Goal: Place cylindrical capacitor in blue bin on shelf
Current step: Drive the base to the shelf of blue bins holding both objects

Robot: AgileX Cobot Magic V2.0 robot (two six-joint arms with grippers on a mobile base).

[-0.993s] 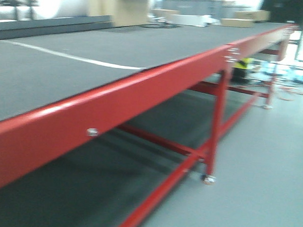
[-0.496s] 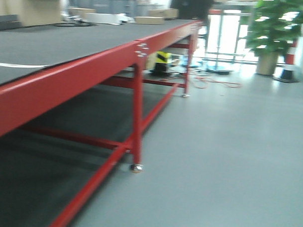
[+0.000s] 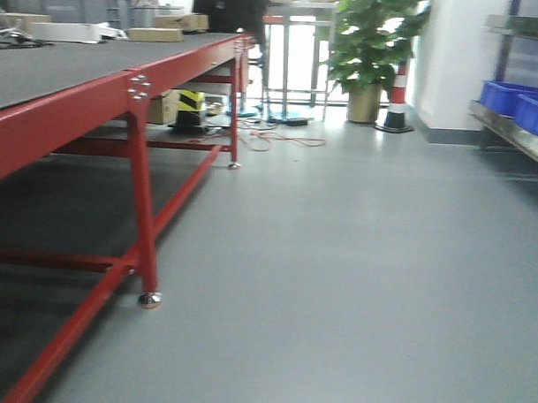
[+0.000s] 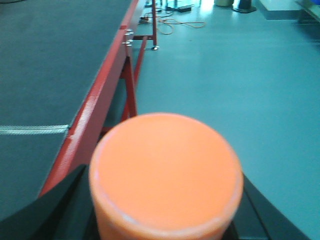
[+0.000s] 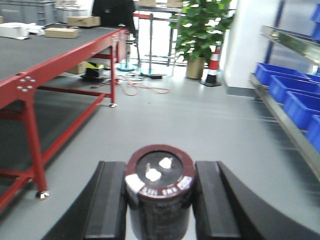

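Standing upright, cylindrical capacitor (image 5: 159, 192), terminals (image 5: 154, 174) up.

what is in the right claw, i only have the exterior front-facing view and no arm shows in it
observer: the right claw is shut on the cylindrical capacitor, which stands upright, dark, with two pale terminals on top.
operator: and the left one
observer: the left claw holds an orange cylinder; its flat round top fills much of the left wrist view.
operator: how much of the shelf does the right wrist see
observer: it shows a row of blue bins on the shelf, off to the right of the capacitor and further along the floor.
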